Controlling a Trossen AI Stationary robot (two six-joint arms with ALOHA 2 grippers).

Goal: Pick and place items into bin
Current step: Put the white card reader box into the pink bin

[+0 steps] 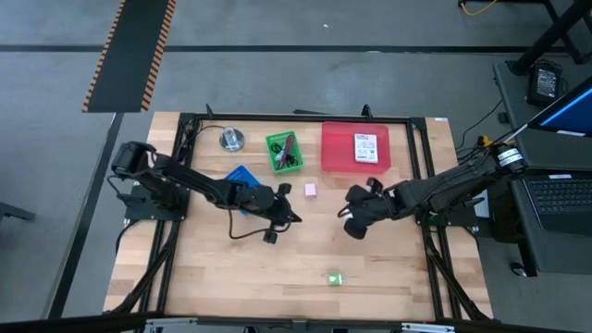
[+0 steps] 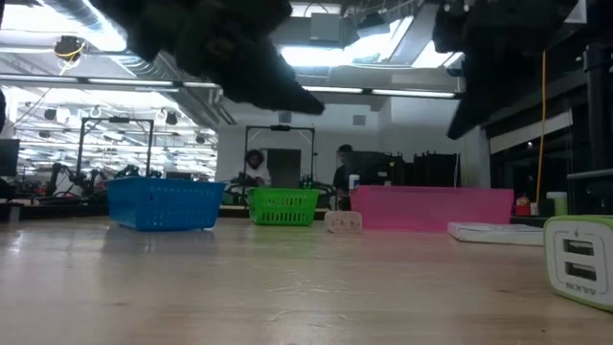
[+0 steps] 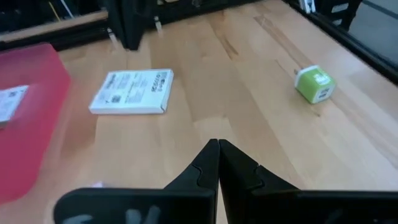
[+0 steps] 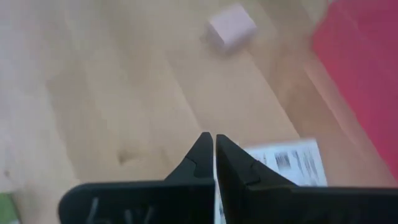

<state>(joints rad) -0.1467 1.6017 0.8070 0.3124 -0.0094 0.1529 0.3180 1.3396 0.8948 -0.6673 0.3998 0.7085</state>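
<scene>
A: From my console, left to right: the blue bin sits mid-desk toward the left, partly under the left arm; the green bin and the pink bin stand near the far edge; a white packet already lies inside the pink one.

B: And the grippers?

A: The left gripper hangs above the desk's middle, fingers clenched on nothing; the right gripper faces it, fingers pressed together too, empty; bare wood lies between them and across the near half.

B: Loose items?

A: The pink cube rests between the grippers, nearer the far edge; the green block sits alone toward the near edge; the left wrist view shows a second packet flat beside the pink bin, hidden from above by the right arm.
</scene>
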